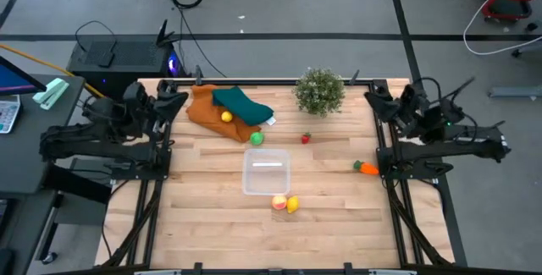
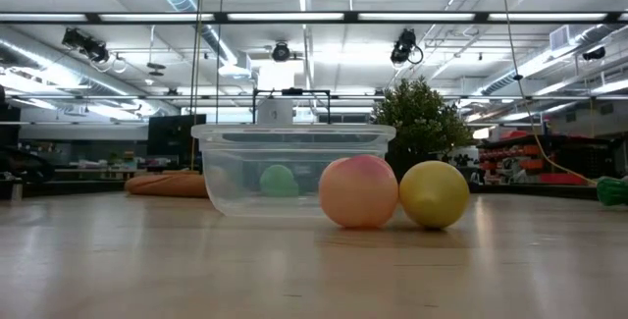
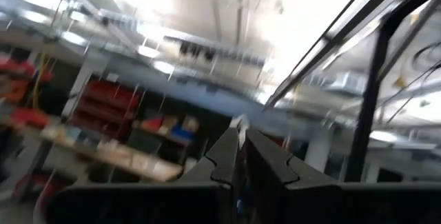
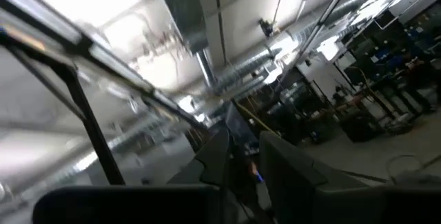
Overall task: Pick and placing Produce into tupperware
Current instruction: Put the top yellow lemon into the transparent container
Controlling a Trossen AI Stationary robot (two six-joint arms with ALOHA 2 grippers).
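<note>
The clear square tupperware (image 1: 266,173) stands mid-table; in the low view the tupperware (image 2: 292,167) shows nothing inside. The produce lies scattered: a peach piece (image 1: 279,201) and a yellow one (image 1: 293,205) rest near the tub's near side, touching each other (image 2: 359,190) (image 2: 434,193). A green piece (image 1: 257,139), a red one (image 1: 306,138) and an orange carrot (image 1: 367,167) lie on the wood. Another yellow piece (image 1: 226,116) sits on the orange cloth. My left gripper (image 1: 175,97) is moving, shut, at the far left corner. My right gripper (image 1: 375,97) is moving at the far right corner, its fingers a narrow gap apart.
An orange cloth (image 1: 213,114) with a teal cloth (image 1: 243,104) on it lies at the far left. A bushy potted plant (image 1: 320,91) stands at the far edge. Bare wood spreads along the near side of the table (image 1: 220,233).
</note>
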